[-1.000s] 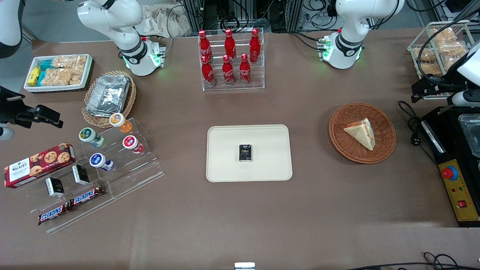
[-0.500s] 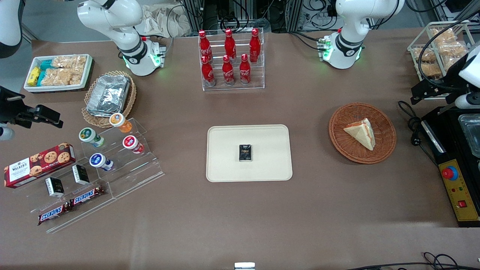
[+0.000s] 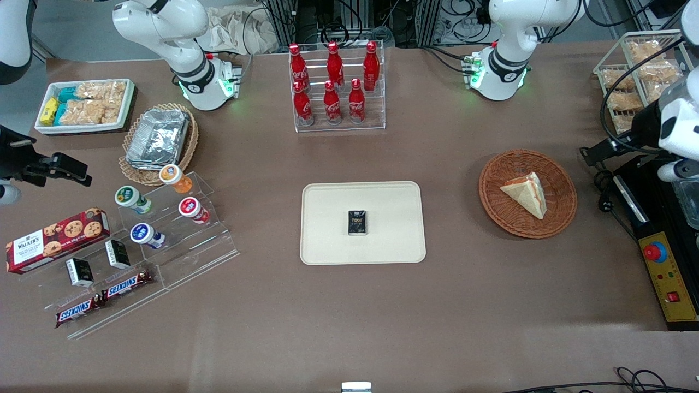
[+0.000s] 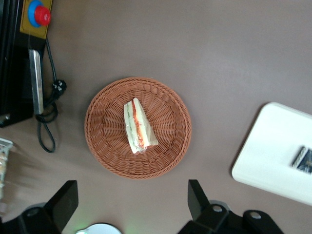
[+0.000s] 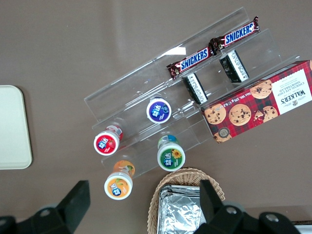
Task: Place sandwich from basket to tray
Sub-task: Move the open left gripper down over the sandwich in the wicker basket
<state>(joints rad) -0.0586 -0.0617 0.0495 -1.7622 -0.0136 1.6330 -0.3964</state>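
Sandwich: triangular white-bread wedge, orange-red and green filling, lying in round reddish-brown wicker basket. Cream rectangular tray lies well apart, flat on table.

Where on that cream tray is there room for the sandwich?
The tray is bare all round the small dark packet at its middle. The sandwich lies in the basket; the open gripper hovers above it.

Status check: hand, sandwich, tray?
Hand open, high above basket. Sandwich lying in basket, untouched. Tray holds small dark packet; space remains.
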